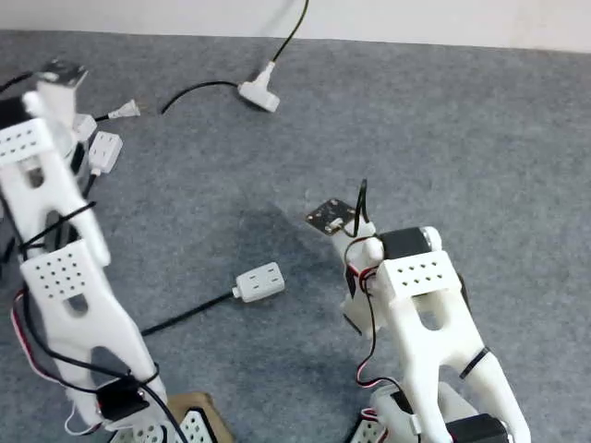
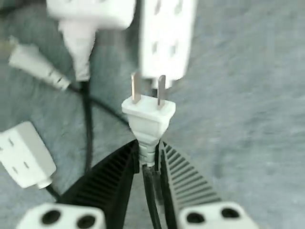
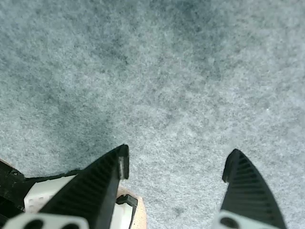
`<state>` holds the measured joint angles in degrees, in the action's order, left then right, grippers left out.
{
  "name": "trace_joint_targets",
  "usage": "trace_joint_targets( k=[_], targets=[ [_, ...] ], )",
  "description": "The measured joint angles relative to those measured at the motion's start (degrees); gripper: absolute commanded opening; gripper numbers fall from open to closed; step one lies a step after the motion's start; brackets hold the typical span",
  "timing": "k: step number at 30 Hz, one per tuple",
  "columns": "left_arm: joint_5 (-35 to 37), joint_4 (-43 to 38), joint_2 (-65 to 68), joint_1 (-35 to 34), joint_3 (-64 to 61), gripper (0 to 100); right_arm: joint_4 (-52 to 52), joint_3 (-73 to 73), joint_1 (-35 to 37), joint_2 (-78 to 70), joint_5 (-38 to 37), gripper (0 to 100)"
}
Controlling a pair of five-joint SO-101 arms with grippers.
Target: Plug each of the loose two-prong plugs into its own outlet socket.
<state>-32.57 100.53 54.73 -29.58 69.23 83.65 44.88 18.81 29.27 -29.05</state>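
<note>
My left gripper is shut on the neck of a white two-prong plug. Its prongs point at the slotted face of a white outlet socket, a short gap away. That socket lies at the far left of the grey carpet, beside the left arm. A second outlet socket on a black cord lies mid-table. A loose two-prong plug rests at the back left. My right gripper hangs open over bare carpet, holding nothing.
Another white socket block and a corded white block crowd the left gripper, with black cords between them. A white plug head on a dark cord lies at the back. The right arm stands at the front right.
</note>
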Motion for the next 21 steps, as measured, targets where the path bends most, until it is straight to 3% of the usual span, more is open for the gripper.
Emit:
trace_joint_targets(
  k=[8,11,17,21],
  targets=[
    [0.35,0.0,-13.45,16.7,-25.41,1,0.0,0.0,-1.32,0.0,0.0,31.3],
    [1.58,0.0,-17.85,24.53,-32.0,1,-1.67,-0.53,-9.23,0.0,0.0,31.3],
    [4.84,0.0,-22.24,37.54,-33.85,1,-4.31,-6.33,-32.79,0.0,-4.92,31.3],
    [5.63,0.0,-22.24,46.42,-34.81,1,-4.4,-7.21,-39.65,0.0,-7.3,31.3]
  ],
)
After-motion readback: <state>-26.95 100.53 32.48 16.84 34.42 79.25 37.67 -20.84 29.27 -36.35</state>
